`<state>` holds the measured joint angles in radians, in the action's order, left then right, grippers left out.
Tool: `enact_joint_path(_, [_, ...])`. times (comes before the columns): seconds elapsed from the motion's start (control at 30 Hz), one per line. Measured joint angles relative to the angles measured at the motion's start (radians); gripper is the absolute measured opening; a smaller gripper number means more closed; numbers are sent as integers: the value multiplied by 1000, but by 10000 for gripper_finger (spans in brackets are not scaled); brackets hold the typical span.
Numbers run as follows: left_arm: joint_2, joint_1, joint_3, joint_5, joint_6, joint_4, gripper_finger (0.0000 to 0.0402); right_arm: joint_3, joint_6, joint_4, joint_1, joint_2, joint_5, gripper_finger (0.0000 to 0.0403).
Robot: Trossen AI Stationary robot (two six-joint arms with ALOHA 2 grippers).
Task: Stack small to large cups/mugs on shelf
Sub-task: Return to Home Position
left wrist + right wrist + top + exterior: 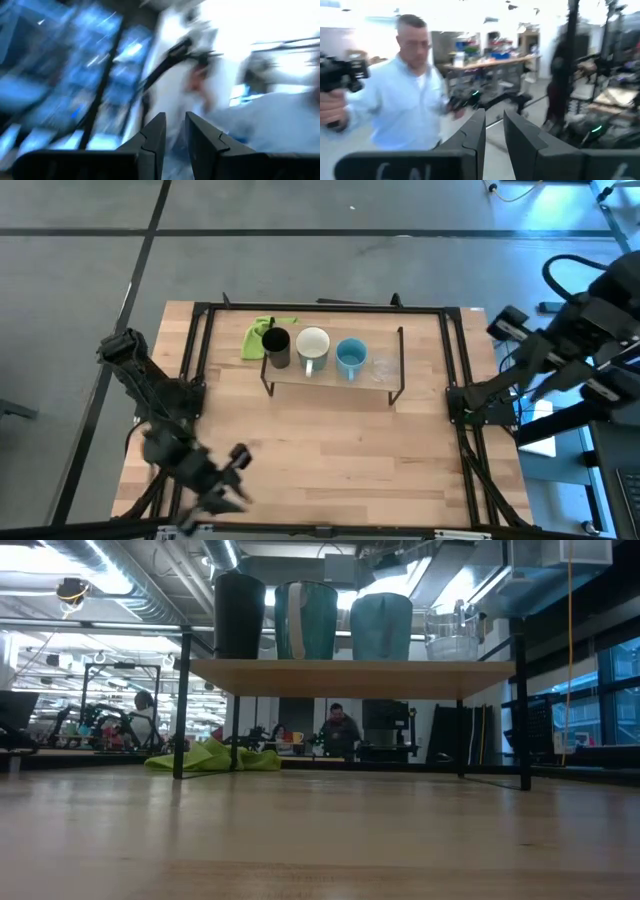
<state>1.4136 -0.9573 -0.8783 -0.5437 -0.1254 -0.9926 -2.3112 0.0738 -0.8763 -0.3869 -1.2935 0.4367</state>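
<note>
Both arms folded back, left hand (174, 131) empty.

The small clear transparent cup (383, 366) at centre right of the high view is too faint to make out; the low view's top edge crops none of the 4 cups.

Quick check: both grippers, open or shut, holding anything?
Left gripper: slightly open, holding nothing, off the table's near-left corner.
Right gripper: slightly open, holding nothing, off the table's right side.

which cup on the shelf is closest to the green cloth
The black cup, at the left end of the row on the shelf. It sits right beside the green cloth; the white mug, blue mug and clear cup stand progressively farther away.
</note>
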Motion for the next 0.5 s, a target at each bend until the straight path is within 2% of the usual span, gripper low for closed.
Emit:
enact_joint_path(0.1, [-51, -43, 0, 116, 125, -37, 66, 34, -3, -83, -29, 54, -86, 72])
enact_joint_path(0.2, [-95, -94, 34, 106, 127, 10, 66, 172, -27, -17, -63, 147, -123, 72])
enact_joint_path(0.27, [-110, -131, 78, 56, 126, -1, 66, 325, -25, 23, -72, 236, -130, 72])
enact_joint_path(0.33, [-110, -163, 125, 11, 127, -71, 66, 518, 1, 138, -75, 347, -144, 71])
enact_joint_path(0.5, [-108, -242, 249, 12, 218, -312, 66, 1041, 98, 512, -79, 702, -174, 71])
